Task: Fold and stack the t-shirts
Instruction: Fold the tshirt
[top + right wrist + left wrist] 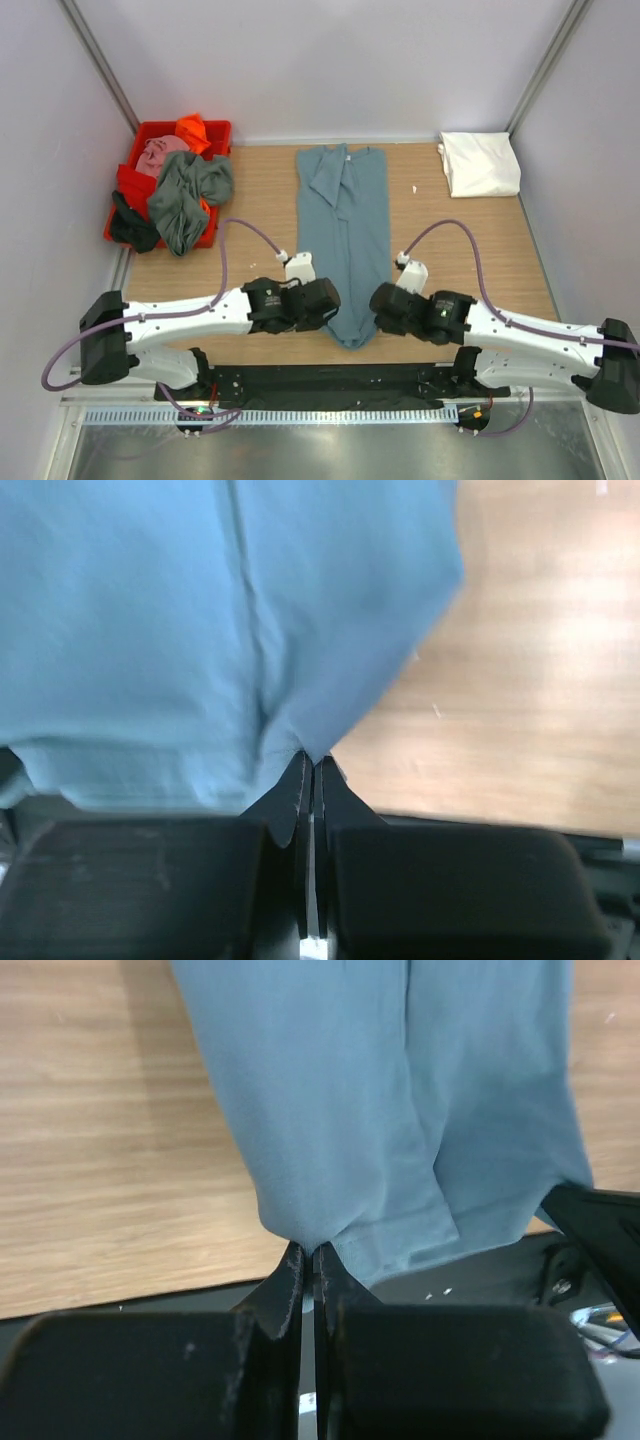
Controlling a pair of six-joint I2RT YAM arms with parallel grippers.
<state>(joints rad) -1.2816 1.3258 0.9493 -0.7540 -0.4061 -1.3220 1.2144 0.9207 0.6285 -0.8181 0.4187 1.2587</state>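
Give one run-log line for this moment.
left gripper: shut on teal t-shirt | right gripper: shut on teal t-shirt | white t-shirt: folded, far right

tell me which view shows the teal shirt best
Top external: only there the teal-blue t-shirt shows at full length, a long narrow strip from collar to hem. The left wrist view shows just a hem corner pinched in the left gripper; the right wrist view, the other corner in the right gripper.
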